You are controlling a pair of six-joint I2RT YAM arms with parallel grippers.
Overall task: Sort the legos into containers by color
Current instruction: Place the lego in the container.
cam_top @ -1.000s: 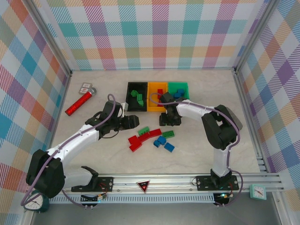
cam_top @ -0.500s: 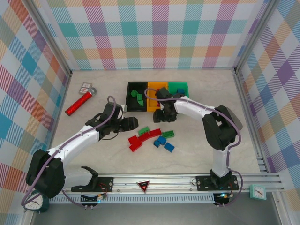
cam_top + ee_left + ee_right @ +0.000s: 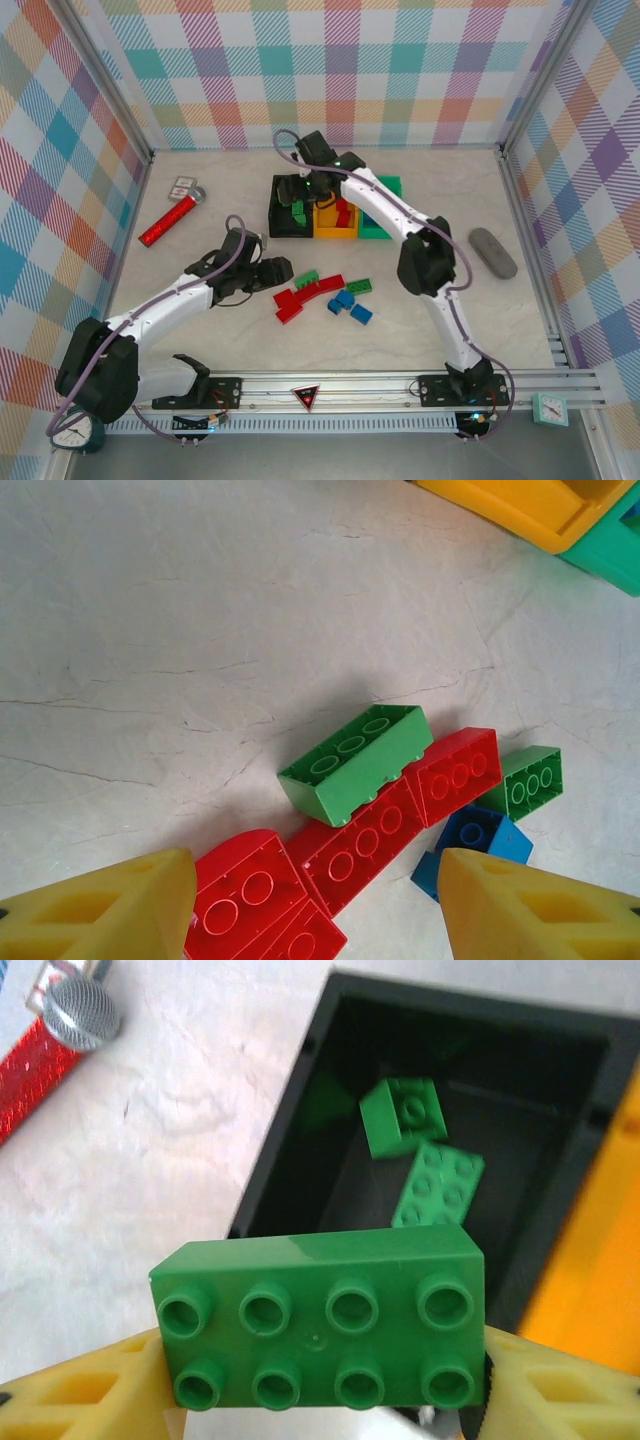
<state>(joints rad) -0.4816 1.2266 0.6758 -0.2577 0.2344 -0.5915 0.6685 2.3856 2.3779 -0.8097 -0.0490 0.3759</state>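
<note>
Over the black rectangular plastic bin [image 3: 285, 1155], my right gripper [image 3: 320, 1392] pinches a long green studded brick [image 3: 318, 1315]. Next up, I reckon: just let go.

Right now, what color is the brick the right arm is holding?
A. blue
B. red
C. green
C: in the right wrist view, a green eight-stud brick sits clamped between the jaws of the right gripper, close to the black bin.
</note>
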